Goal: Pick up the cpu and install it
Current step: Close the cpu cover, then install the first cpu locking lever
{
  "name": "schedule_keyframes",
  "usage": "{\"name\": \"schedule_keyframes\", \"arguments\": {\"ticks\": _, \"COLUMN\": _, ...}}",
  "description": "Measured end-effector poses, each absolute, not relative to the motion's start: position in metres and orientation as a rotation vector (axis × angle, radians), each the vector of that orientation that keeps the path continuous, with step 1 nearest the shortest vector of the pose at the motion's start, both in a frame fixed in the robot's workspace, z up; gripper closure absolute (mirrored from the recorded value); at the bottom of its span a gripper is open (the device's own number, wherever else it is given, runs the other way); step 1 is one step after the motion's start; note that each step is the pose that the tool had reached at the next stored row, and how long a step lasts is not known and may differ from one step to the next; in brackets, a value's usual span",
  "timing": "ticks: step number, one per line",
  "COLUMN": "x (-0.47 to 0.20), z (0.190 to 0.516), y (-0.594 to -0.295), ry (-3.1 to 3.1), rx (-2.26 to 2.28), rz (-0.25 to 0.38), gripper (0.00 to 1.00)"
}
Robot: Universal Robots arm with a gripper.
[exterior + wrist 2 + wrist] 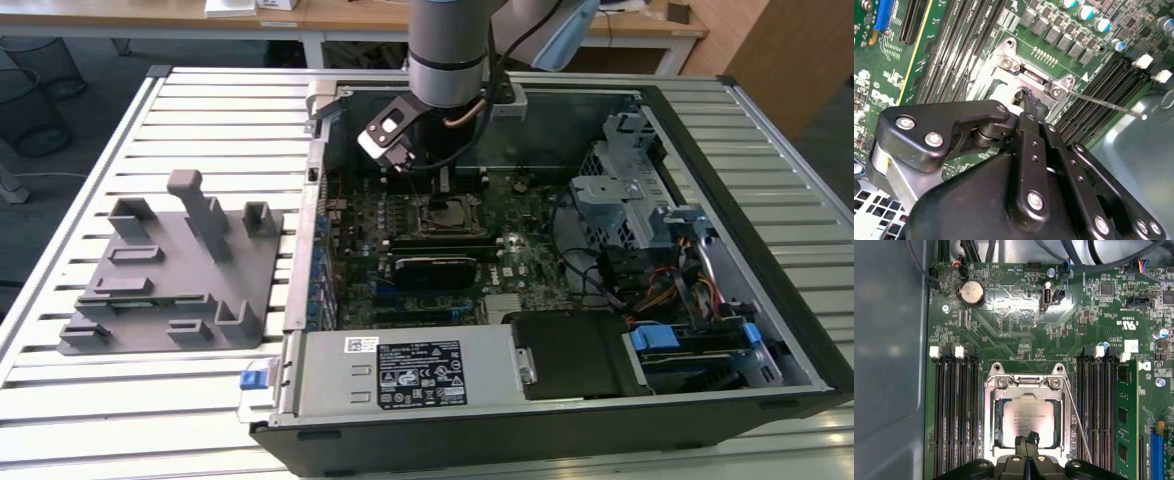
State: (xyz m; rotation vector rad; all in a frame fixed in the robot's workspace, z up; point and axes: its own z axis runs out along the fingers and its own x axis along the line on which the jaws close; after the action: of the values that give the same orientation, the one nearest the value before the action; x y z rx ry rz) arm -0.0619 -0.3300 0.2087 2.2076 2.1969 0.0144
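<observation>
In the first wrist view the cpu (1026, 419), a pale silver square, lies flat in the metal socket frame (996, 412) on the green motherboard. My gripper (1027, 440) hovers just over the cpu's near edge, fingers pressed together and nothing between them. In the second wrist view my gripper (1026, 97) points down at the socket frame (1014, 65). The socket's thin lever (1077, 422) stands out at a slant beside the frame, and it also shows as a slim rod (1104, 102). In the exterior view the arm reaches into the open computer case, with my gripper (441, 185) above the socket (445, 218).
A grey plastic tray (174, 270) with upright posts lies on the slatted table at the exterior view's left. Memory slots (956, 415) flank the socket, and one holds a green module (1124, 420). The power supply (400, 372) and drive cage (627, 200) crowd the case.
</observation>
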Motion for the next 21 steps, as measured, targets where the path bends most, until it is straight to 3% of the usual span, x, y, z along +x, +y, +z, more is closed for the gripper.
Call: {"name": "schedule_keyframes", "arguments": {"ticks": 21, "x": -0.0546, "z": 0.2107, "y": -0.3301, "ry": 2.197, "rx": 2.208, "rz": 0.014, "gripper": 0.89}}
